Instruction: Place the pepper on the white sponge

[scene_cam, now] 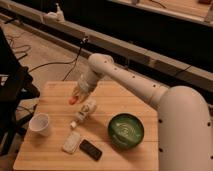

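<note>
My gripper (76,96) hangs over the left middle of the wooden table (125,102), pointing down. It is shut on the pepper (73,101), a small orange-red piece that sticks out below the fingertips, held above the tabletop. The white sponge (72,142) lies flat near the front left of the table, well in front of the gripper and apart from it. The white arm reaches in from the right and hides the table's right end.
A white bottle-like object (85,112) lies just right of and below the gripper. A black phone-like rectangle (91,149) lies right of the sponge. A green bowl (126,131) stands front right, a white cup (40,124) front left. A black chair (12,95) stands left of the table.
</note>
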